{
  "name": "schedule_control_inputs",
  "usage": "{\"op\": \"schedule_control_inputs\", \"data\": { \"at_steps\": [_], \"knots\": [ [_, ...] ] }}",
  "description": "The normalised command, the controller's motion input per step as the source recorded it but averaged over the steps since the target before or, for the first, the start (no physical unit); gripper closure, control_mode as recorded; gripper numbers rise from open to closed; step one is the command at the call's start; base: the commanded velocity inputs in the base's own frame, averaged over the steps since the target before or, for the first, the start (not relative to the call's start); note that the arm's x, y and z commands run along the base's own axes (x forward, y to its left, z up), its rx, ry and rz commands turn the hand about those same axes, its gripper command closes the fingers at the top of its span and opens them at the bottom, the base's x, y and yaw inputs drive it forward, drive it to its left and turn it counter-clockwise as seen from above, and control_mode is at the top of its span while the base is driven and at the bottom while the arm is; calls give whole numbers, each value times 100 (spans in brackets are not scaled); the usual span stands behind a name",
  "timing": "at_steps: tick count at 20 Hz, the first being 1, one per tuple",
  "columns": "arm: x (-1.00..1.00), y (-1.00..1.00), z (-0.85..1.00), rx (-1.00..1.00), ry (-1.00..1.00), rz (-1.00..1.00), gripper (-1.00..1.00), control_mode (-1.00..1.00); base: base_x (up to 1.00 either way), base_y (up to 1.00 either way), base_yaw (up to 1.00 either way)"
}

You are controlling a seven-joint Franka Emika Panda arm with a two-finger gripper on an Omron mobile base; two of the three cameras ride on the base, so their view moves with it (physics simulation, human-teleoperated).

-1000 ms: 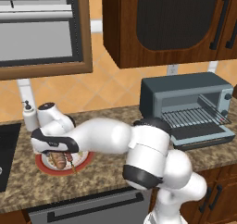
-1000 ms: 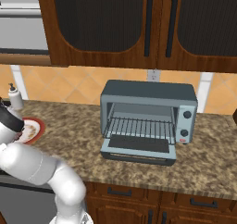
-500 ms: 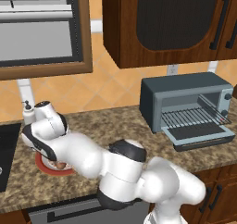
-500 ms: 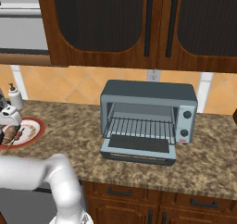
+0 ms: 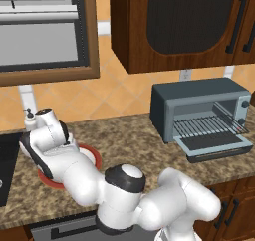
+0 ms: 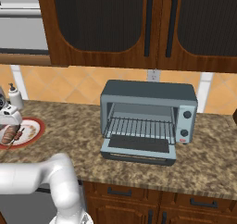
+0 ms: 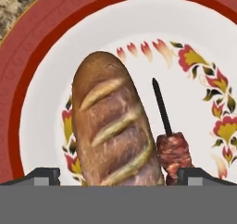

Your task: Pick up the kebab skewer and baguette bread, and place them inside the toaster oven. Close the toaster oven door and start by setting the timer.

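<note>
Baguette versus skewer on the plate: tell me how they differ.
The baguette is plump and golden-brown with pale slashes; the skewer is a thin dark stick carrying red-brown meat. The baguette is far wider than the skewer. Both lie flat, side by side, on the red-rimmed plate, between the open end effector's fingertips.

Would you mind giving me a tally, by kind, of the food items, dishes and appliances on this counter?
Food items: 2, the baguette bread and the kebab skewer
Dishes: 1, the red-rimmed plate under both
Appliances: 1, the toaster oven, door down
Total: 4
</note>
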Motion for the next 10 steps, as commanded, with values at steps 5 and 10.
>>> {"op": "schedule_control_inputs", "data": {
  "at_steps": [5,10],
  "knots": [
    [2,-19,-19,1,0,0,-100,-100,0,0,0],
    [0,-10,-10,1,0,0,-100,-100,0,0,0]
  ]
}}
